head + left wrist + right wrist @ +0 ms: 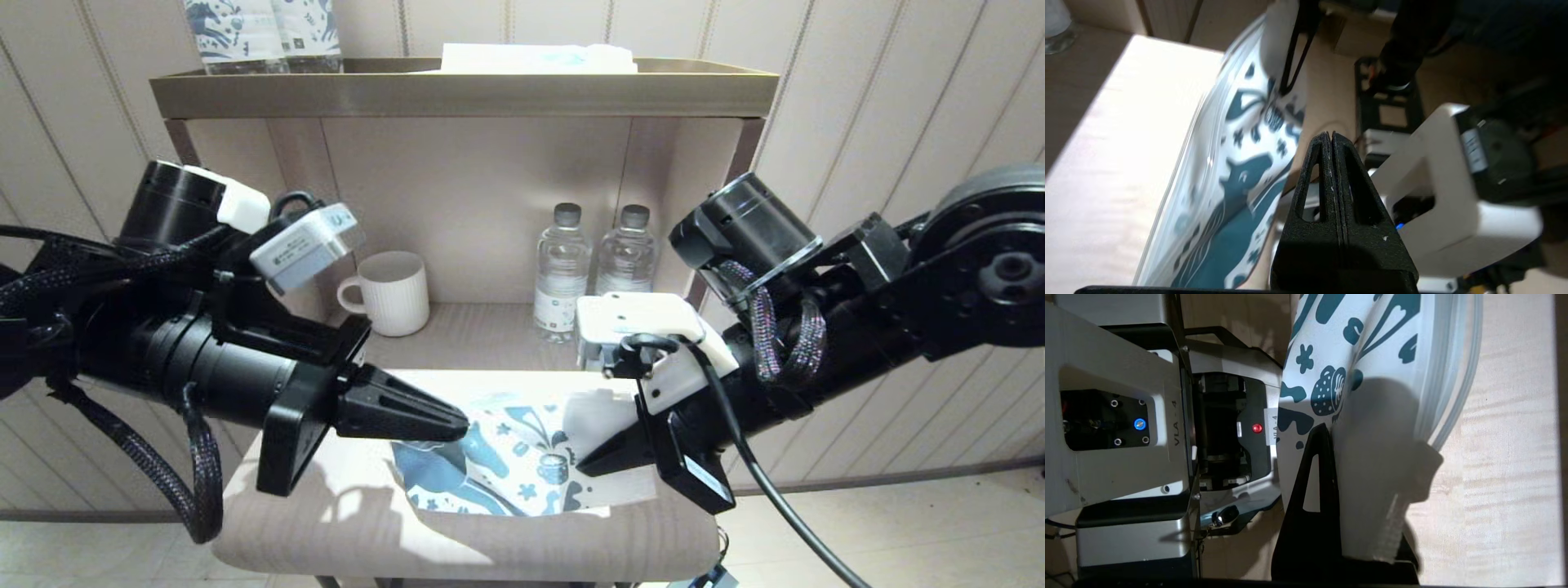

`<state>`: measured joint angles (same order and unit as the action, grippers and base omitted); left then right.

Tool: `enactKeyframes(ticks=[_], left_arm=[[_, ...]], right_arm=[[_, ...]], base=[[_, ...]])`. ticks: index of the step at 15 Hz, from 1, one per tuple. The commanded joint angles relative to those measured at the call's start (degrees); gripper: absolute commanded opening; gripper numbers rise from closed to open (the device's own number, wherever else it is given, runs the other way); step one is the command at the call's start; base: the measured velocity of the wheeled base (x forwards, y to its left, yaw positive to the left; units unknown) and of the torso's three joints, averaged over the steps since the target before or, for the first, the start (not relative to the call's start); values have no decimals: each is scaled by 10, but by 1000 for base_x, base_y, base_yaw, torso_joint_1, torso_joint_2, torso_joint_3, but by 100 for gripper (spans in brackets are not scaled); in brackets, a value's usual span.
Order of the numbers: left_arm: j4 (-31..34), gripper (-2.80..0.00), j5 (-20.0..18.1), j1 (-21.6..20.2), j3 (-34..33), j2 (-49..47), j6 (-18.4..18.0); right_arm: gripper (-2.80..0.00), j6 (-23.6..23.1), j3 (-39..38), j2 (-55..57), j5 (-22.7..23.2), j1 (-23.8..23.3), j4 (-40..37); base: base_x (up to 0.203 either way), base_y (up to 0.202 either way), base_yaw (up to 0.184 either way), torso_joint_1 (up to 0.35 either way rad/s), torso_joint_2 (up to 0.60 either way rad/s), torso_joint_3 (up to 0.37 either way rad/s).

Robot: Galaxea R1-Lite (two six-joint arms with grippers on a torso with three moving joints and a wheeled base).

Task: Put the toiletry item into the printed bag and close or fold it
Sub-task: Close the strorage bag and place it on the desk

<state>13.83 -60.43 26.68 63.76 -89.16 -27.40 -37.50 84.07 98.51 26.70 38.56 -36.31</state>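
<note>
The printed bag [506,469] lies on the small beige table [326,506], white with a dark blue horse and flowers. My right gripper [583,470] is shut on the bag's right end and holds a plain white flap of it raised; in the right wrist view the flap [1372,477] covers one finger of the gripper [1331,430]. My left gripper [462,426] hovers over the bag's left part, shut with nothing in it. In the left wrist view its tips [1331,134] sit beside the bag [1229,175]. The toothbrush is not in view.
Behind the table is a shelf niche with a white ribbed mug [393,292] and two water bottles [562,273] [624,253]. On top of the shelf stand printed-label bottles [261,33] and a white folded item [539,59]. The table's front edge is close below the bag.
</note>
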Motion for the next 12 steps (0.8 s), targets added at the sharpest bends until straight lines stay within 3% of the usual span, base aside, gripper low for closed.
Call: enactKeyframes(ticks=[1, 5, 10, 12], left_arm=[[38, -280, 13, -19, 6, -21, -99], [37, -280, 27, -28, 29, -25, -97], [38, -280, 13, -67, 59, -15, -70], [40, -280, -13, -73, 60, -5, -68]], right_arm=[[-280, -6, 2, 2, -7, 6, -3], [-280, -7, 24, 28, -35, 48, 1], [-280, -7, 64, 43, -61, 89, -2], [-280, -7, 72, 39, -63, 107, -3]], base=[[0, 0, 0, 0, 0, 0], [0, 0, 0, 0, 0, 0], [0, 0, 0, 0, 0, 0], [0, 0, 0, 0, 0, 0]])
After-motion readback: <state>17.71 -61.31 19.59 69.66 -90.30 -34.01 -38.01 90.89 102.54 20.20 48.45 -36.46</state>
